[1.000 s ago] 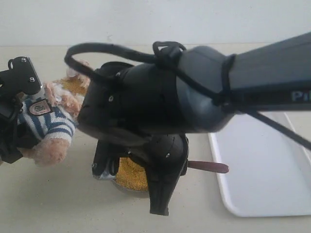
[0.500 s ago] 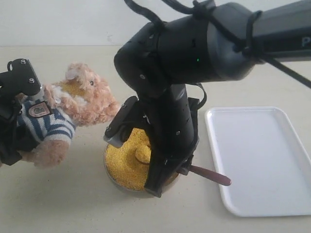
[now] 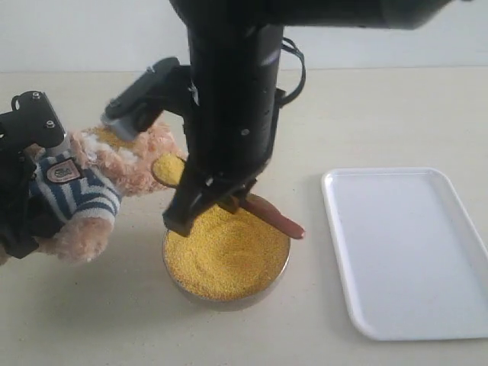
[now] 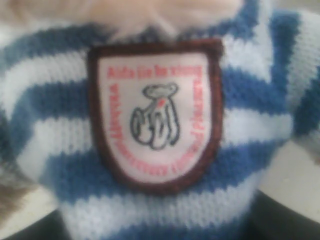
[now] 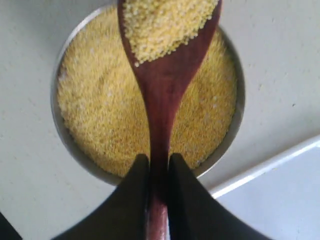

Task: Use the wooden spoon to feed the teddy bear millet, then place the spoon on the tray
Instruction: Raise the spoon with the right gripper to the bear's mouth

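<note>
The teddy bear (image 3: 84, 194) leans sideways at the left, its striped shirt and badge (image 4: 155, 112) filling the left wrist view. My left gripper (image 3: 27, 183) is shut on its body. My right gripper (image 5: 158, 170) is shut on the handle of the wooden spoon (image 5: 162, 90). In the exterior view the spoon (image 3: 267, 215) slants above the metal bowl (image 3: 171, 263). Its small bowl, heaped with millet (image 3: 169, 169), sits right by the bear's face, which the right arm partly hides. More millet (image 5: 100, 110) fills the metal bowl (image 5: 57, 120) below. The tray (image 3: 412, 252) lies at the right.
The right arm (image 3: 229, 91) stands tall over the middle of the table and hides part of the bear's head and the area behind it. A corner of the tray (image 5: 285, 200) lies close beside the metal bowl. Bare tabletop (image 3: 91, 320) lies in front.
The right arm rose from low over the metal bowl and swung left, lifting the spoon with millet up to the bear's face. The bear and the left gripper stayed put.
</note>
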Controlling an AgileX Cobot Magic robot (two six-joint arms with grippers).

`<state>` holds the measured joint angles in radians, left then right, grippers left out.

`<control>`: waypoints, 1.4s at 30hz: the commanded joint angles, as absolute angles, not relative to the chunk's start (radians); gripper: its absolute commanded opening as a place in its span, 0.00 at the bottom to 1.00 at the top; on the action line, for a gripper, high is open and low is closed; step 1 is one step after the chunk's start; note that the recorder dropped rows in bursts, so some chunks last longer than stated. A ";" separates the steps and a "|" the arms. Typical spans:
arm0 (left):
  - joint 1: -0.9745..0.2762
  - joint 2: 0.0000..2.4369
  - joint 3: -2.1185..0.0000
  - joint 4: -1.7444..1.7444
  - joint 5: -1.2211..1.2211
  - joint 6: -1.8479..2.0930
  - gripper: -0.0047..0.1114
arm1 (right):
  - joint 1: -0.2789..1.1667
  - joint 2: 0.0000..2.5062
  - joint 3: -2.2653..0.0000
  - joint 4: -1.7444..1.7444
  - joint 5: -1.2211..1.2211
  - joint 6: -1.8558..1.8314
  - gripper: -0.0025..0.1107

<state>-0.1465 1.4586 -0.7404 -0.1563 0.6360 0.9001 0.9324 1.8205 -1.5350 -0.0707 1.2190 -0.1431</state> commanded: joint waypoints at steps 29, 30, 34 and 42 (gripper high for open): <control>-0.149 1.458 -0.740 -0.176 0.616 0.889 0.07 | 0.901 2.126 -1.991 0.110 1.221 -0.086 0.02; -0.149 1.458 -0.740 -0.176 0.616 0.889 0.07 | 0.889 2.126 -1.991 0.170 1.221 -0.091 0.02; -0.149 1.458 -0.740 -0.176 0.616 0.889 0.07 | 0.826 2.126 -1.991 0.323 1.221 -0.095 0.02; -0.149 1.458 -0.740 -0.176 0.616 0.889 0.07 | 0.782 2.128 -1.988 0.438 1.221 -0.103 0.02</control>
